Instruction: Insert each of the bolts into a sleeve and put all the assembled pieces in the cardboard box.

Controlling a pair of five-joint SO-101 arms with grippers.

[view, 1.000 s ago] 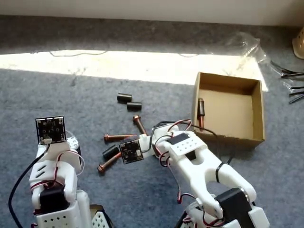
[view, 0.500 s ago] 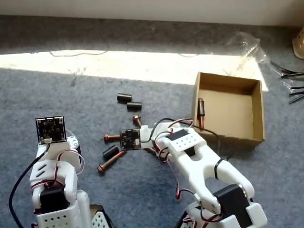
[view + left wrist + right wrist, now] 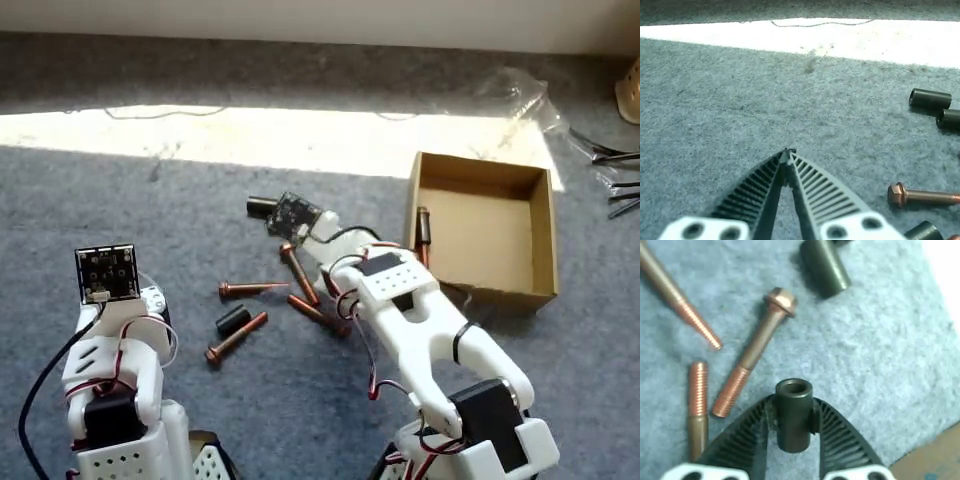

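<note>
My right gripper [image 3: 793,401] is shut on a black sleeve [image 3: 794,422], held just above the carpet with its bore showing. Ahead of it lie a copper bolt [image 3: 757,347] and another black sleeve [image 3: 825,265]. In the high view the right arm's wrist [image 3: 295,213] hangs over the far sleeves [image 3: 262,206]. Several bolts [image 3: 250,289] and one more sleeve [image 3: 233,321] lie in the middle. The cardboard box [image 3: 540,235] holds one assembled piece [image 3: 423,232]. My left gripper [image 3: 786,151] is shut on nothing, well above bare carpet at the near left.
Grey carpet [image 3: 150,200] covers the floor, with a sunlit strip [image 3: 250,135] beyond the parts. A clear plastic bag [image 3: 515,90] and dark tools [image 3: 615,180] lie at the far right. The left arm [image 3: 108,275] stands at the near left.
The right arm has swung away from the near bolts toward the far sleeves, uncovering a bolt that lay beneath it. The left arm has not moved.
</note>
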